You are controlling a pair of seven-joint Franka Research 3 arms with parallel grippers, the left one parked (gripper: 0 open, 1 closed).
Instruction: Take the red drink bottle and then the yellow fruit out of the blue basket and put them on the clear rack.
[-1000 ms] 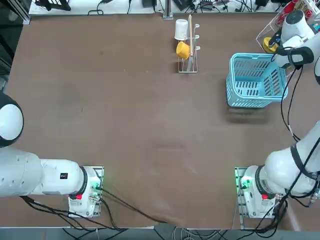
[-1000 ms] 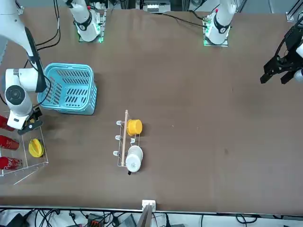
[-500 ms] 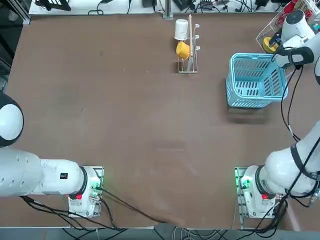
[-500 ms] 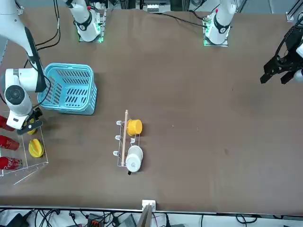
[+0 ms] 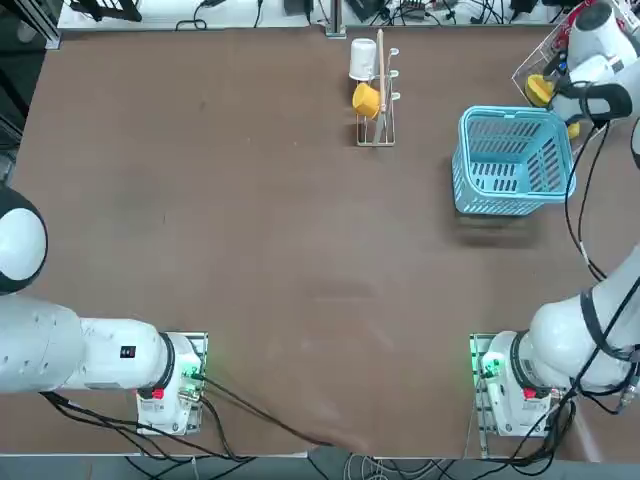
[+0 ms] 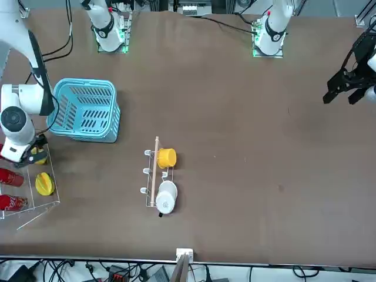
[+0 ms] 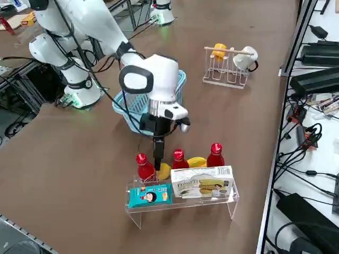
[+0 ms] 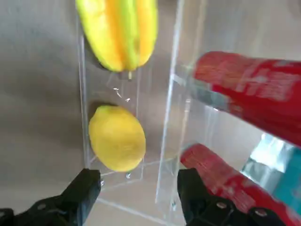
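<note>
Right claw, spread wide, hovers near the yellow fruit, not touching it.

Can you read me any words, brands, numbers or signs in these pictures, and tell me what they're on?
No text can be quoted with certainty.
Red bottle: pale lettering, too blurred to read.
White box with food pictures: print too small to read.
Blue packet: any print too small to read.

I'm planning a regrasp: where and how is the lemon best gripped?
Probably at its rounded middle, from above: the lemon lies top exposed on the clear rack. Close across flanks not facing the larger yellow fruit. The right pincer is beside it, open.
</note>
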